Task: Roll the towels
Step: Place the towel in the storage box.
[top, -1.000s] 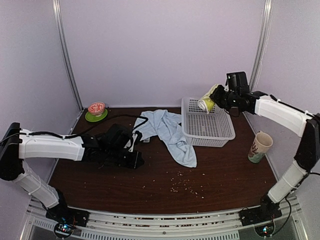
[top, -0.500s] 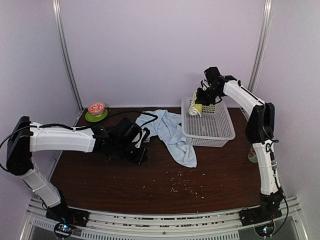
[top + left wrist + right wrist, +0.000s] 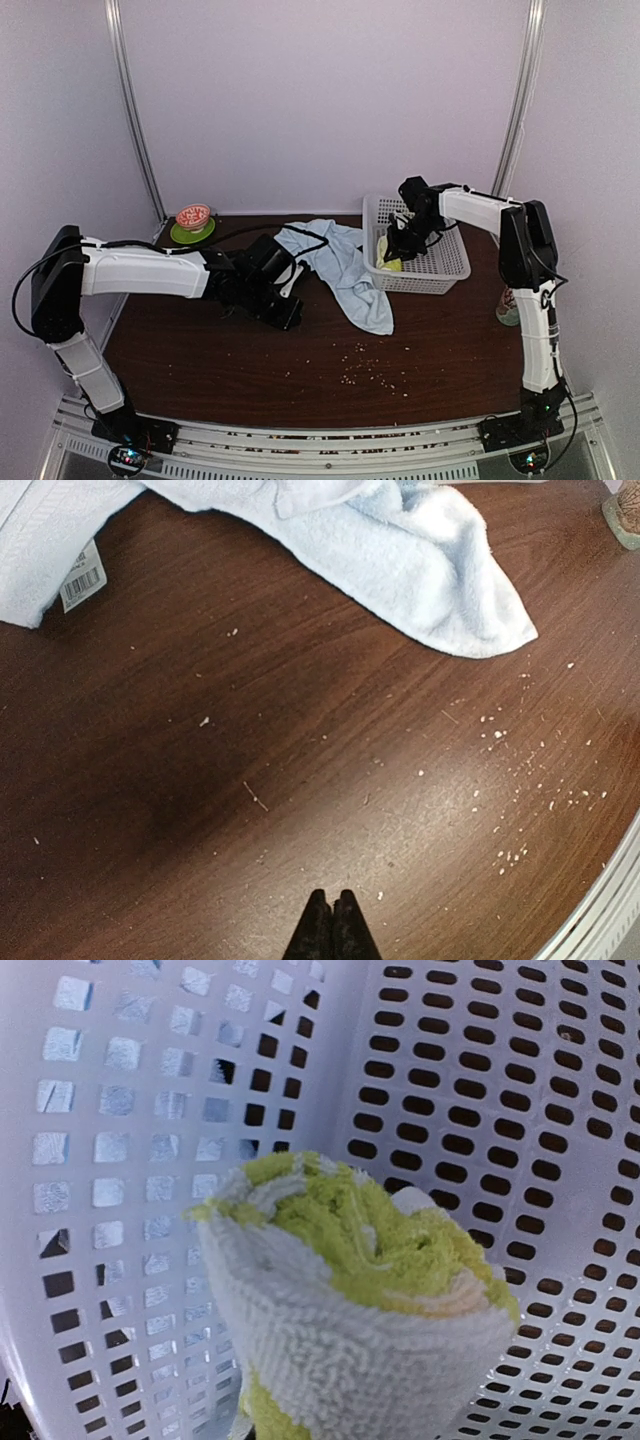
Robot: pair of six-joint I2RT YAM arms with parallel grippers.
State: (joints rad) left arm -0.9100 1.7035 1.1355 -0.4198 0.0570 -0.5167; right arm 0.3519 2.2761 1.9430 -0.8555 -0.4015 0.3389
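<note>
We saw the left arm (image 3: pixel 140 272) and right arm (image 3: pixel 478 206) shelled white with black joints; the left gripper (image 3: pixel 332 900) tapered black.

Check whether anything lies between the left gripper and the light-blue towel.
Nothing visible does. Between the shut left gripper and the light-blue towel there is only bare brown table with a few tiny crumbs.

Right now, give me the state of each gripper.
The left gripper: closed, holding nothing.
The right gripper: closed on the rolled yellow-green towel, inside the basket.
</note>
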